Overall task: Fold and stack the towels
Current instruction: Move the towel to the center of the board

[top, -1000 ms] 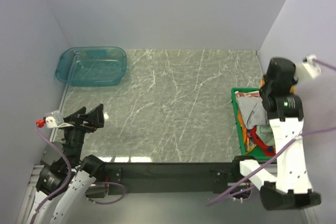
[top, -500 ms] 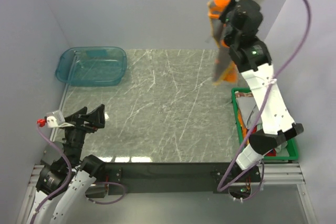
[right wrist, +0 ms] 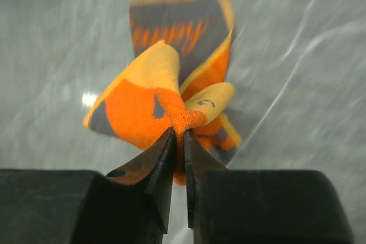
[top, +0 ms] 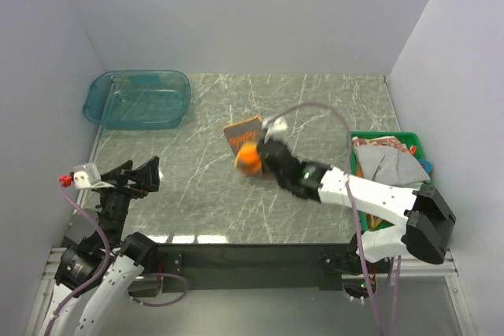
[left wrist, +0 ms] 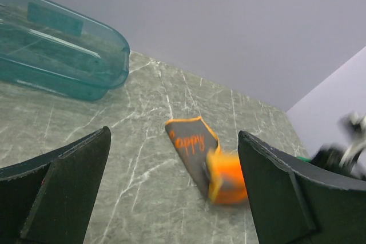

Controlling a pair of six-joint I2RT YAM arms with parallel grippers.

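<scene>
An orange and dark grey towel [top: 242,138] with orange lettering lies partly on the marble table, its far end flat and its near end bunched up. My right gripper [top: 257,160] is shut on that bunched orange end; in the right wrist view the fingertips [right wrist: 178,134] pinch a fold of the towel [right wrist: 143,107]. The left wrist view shows the same towel [left wrist: 191,141] ahead, blurred at its orange end. My left gripper [top: 134,175] rests at the near left, open and holding nothing [left wrist: 174,135]. A grey towel [top: 391,169] and a red patterned one [top: 390,144] lie in the green crate [top: 353,147].
A clear teal tub [top: 138,100] stands at the back left corner, also visible in the left wrist view [left wrist: 57,50]. The green crate sits against the right wall. Grey walls close off the back and both sides.
My right arm lifted the orange towel out of the crate, swung it high at the back, then brought it down to the table's middle. The left arm has not moved.
</scene>
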